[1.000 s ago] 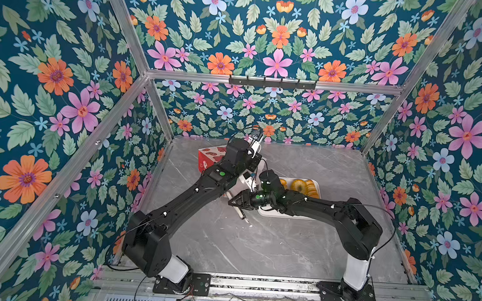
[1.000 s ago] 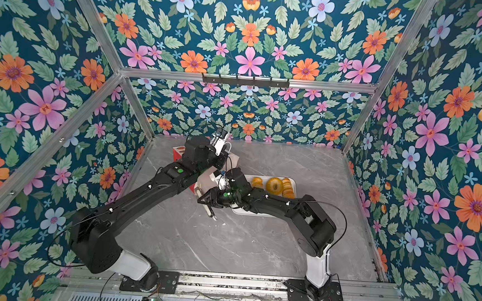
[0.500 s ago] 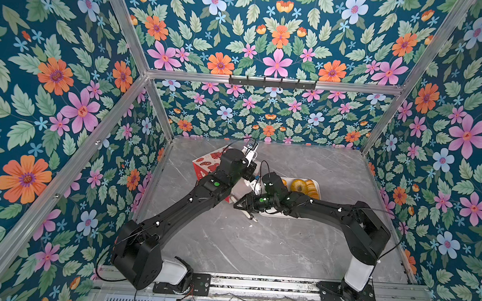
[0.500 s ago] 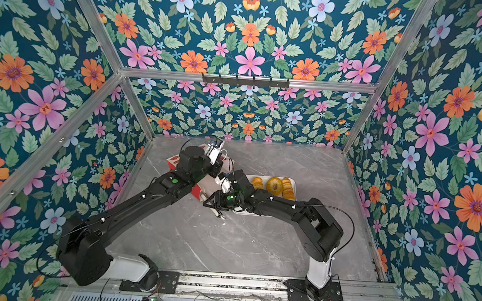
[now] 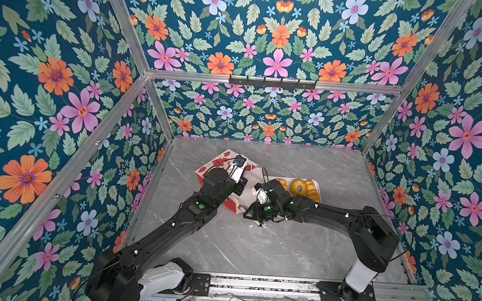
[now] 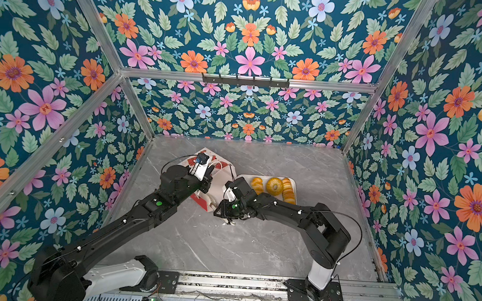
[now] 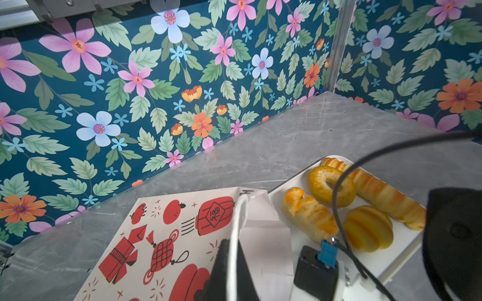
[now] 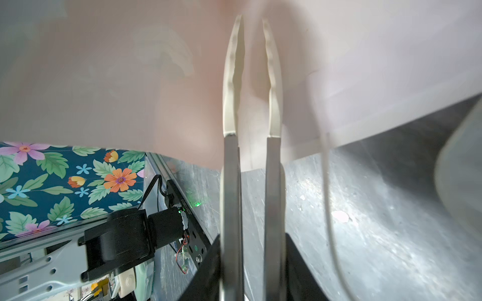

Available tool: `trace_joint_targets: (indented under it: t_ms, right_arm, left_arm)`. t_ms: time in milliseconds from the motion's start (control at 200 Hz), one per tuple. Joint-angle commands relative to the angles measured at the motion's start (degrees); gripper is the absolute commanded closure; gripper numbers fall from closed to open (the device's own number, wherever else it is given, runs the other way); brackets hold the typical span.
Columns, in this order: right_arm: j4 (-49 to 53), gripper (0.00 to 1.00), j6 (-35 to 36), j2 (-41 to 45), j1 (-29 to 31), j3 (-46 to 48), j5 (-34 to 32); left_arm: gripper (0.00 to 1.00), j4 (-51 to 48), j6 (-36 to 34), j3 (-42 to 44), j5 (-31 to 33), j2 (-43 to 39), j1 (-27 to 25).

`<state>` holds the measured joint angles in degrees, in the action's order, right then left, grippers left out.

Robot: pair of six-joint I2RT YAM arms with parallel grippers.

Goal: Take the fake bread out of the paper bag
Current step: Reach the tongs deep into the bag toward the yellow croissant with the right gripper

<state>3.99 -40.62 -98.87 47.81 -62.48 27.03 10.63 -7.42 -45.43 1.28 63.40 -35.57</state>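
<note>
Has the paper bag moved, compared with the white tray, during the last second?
Yes. In a top view the paper bag has tipped, its red bottom swinging toward the front and up from the table, while the white tray stays in place.

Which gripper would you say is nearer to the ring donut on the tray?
Right. The left gripper grips the bag higher up; the right gripper reaches into the bag's mouth, nearer the donut.

In both top views you had the paper bag [image 5: 212, 166] left of centre, with the tray [image 5: 317, 188] just right of it carrying the fake bread [image 5: 298, 186].
</note>
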Motion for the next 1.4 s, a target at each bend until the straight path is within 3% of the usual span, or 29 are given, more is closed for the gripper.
trace_joint_targets:
  t_ms: [0,285,655,975,1395]
  right_arm:
    - [0.62,0.66,1.03,1.64,-0.02,0.21,-2.07]
    - [3.10,0.66,1.03,1.70,-0.75,-2.13,-2.86]
    - [0.60,0.67,-2.20,-6.07,-0.97,-10.02,-0.72]
    - [-9.71,0.64,-6.44,-10.18,-1.19,-9.69,1.36]
    - [-17.90,0.63,-10.31,-7.19,0.04,-3.62,-2.89]
  left_arm:
    - [1.00,1.37,0.69,1.16,-2.65,-1.78,0.06]
    - [1.00,0.09,1.09,4.07,-3.82,-6.10,0.06]
    - [1.00,1.38,1.60,5.31,-5.39,-6.40,0.06]
    - [1.00,0.71,1.62,5.00,-5.18,-7.77,0.06]
    - [1.00,7.03,4.89,4.24,-2.21,-4.55,0.07]
